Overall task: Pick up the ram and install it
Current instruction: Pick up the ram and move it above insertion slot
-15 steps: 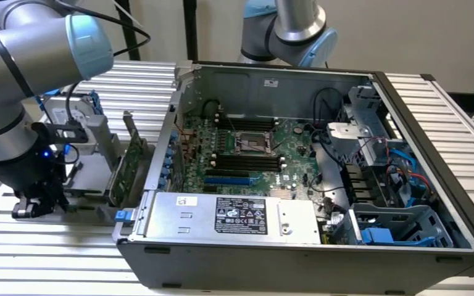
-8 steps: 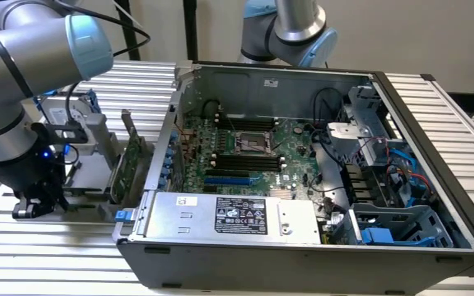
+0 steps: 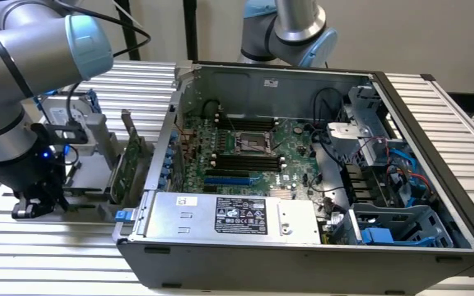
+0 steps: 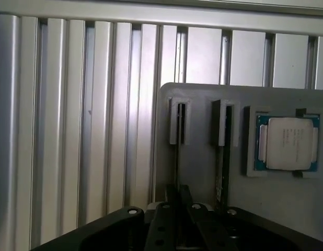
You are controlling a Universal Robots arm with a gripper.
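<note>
The ram [image 4: 177, 157] is a thin stick seen edge-on, standing in one slot of a grey holder [image 4: 198, 136]. My gripper [image 4: 177, 194] sits at its near end, the two dark fingertips close together on either side of the stick. A second thin green-edged stick [image 4: 222, 157] stands in the neighbouring slot. In the exterior view my gripper [image 3: 33, 208] hangs low over the slatted table at the exterior view's left, beside the holder [image 3: 84, 132]. The black motherboard slots [image 3: 245, 163] lie inside the open computer case [image 3: 434, 123].
A square silver processor chip [image 4: 288, 143] rests in a recess of the holder. A taller green expansion card [image 3: 128, 157] stands between the holder and the case wall. A second robot arm [image 3: 295, 28] stands behind the case. Ribbed aluminium table [image 3: 56, 253] surrounds everything.
</note>
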